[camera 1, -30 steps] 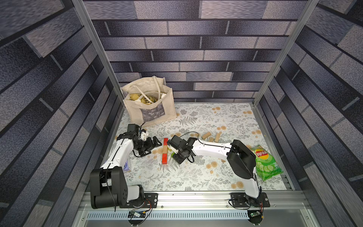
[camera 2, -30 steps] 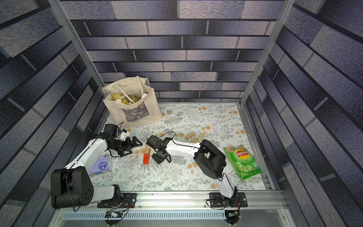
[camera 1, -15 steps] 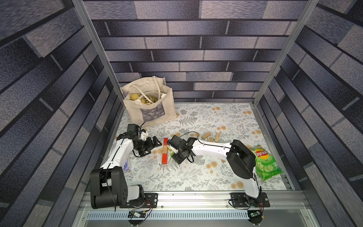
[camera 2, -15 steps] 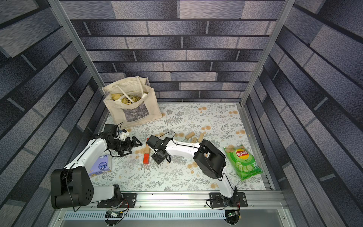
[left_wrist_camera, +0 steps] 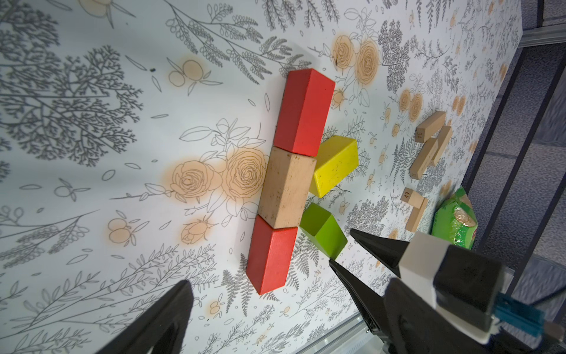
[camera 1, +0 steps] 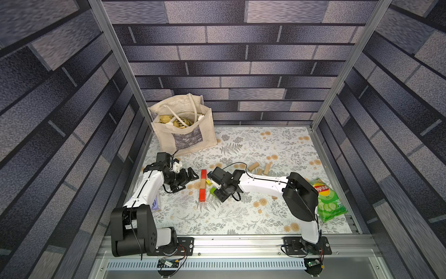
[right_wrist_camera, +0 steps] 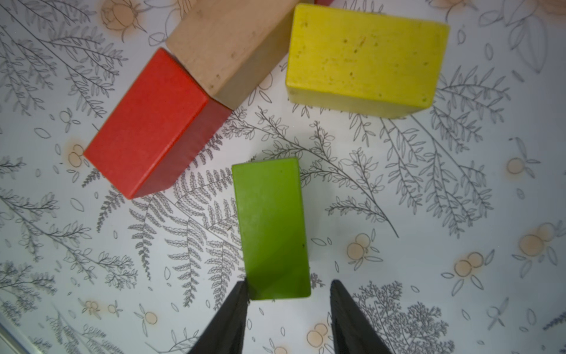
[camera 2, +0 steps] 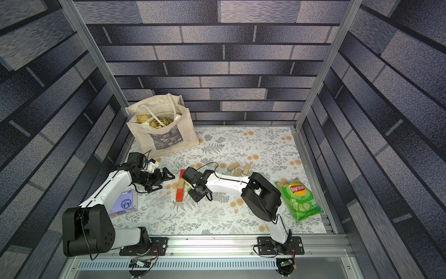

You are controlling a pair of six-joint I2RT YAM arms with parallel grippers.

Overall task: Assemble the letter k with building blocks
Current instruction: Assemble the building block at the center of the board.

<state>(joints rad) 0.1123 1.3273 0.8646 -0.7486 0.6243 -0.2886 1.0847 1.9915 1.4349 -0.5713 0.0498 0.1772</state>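
- Now the right hand (right_wrist_camera: 289, 282) loosely straddles the green block (right_wrist_camera: 271, 226), jaws parted, apparently to angle it against the spine (left_wrist_camera: 286, 187) as the letter k's lower arm.
- The left hand (camera 1: 193, 180) hovers left of the spine, spread and empty.

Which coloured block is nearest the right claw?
The green block, its end between the right gripper's open jaws; yellow block and red block lie farther.

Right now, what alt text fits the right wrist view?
A green block lies flat on the floral mat, its near end between the open jaws of the right gripper. Beyond it sit a red block butted against a tan block, and a yellow block.
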